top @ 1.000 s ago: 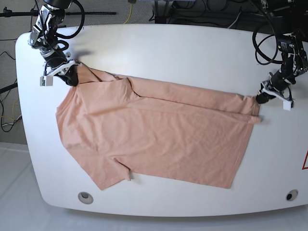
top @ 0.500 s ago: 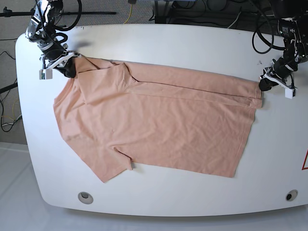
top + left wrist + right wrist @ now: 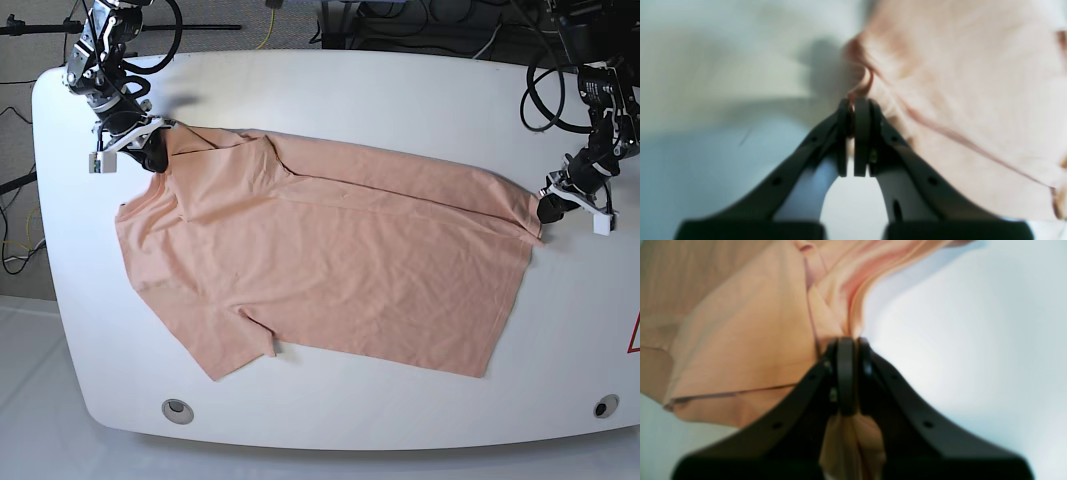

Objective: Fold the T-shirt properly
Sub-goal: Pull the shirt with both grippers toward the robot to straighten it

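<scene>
You see a plain salmon-pink shirt (image 3: 330, 270) on a white worktop (image 3: 400, 90); both claws are black with white brackets.

Both arms spread wide — left pincer (image 3: 853, 105) and right pincer (image 3: 846, 341) clamped tight.

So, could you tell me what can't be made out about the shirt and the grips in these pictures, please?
- Base view: the right gripper and left gripper are too small to show how much cloth each pinches.
- Both wrist views: blurred, so the shirt's seams and hems stay vague.
- All views: any print is out of sight; the underside is hidden against the table.
</scene>
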### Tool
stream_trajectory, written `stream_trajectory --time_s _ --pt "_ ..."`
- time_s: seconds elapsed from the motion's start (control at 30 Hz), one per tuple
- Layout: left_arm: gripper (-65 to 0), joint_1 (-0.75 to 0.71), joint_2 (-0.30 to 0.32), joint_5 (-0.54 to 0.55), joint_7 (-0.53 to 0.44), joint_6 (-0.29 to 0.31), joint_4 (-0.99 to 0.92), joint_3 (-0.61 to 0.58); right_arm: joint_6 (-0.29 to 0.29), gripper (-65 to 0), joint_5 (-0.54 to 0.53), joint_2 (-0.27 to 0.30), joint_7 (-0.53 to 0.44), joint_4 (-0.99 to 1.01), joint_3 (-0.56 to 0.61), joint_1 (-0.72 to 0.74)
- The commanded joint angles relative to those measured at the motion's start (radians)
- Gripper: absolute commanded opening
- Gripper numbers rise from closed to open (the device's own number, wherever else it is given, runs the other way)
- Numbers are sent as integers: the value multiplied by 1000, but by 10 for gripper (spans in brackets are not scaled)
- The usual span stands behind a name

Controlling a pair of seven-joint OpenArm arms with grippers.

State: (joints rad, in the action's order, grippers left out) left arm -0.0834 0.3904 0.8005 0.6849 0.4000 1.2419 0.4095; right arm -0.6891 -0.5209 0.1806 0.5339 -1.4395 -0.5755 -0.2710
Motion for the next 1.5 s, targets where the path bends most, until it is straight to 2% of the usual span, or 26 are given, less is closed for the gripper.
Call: stream_trajectory --time_s 0.0,0.27,0.4,0.6,0.87,1.47 --pt "-650 -45 22 -12 15 -10 17 7 -9 -650 -19 8 -3 -40 -26 -27" --pt "-650 -183 25 -23 16 -8 95 7 -9 -650 -10 -20 9 -101 -72 -105" --pt "-650 -291 24 -24 8 -11 181 21 -9 -650 7 -15 10 -125 -69 -147" --pt "-650 -366 25 -30 6 -11 233 37 -9 -650 19 -8 10 -133 -62 -179" --pt "-650 -395 21 -38 12 -9 220 79 -9 -650 15 17 24 -110 -66 -183" --pt "-650 -407 16 -34 19 -6 193 96 -9 -650 25 23 37 -122 -62 -194"
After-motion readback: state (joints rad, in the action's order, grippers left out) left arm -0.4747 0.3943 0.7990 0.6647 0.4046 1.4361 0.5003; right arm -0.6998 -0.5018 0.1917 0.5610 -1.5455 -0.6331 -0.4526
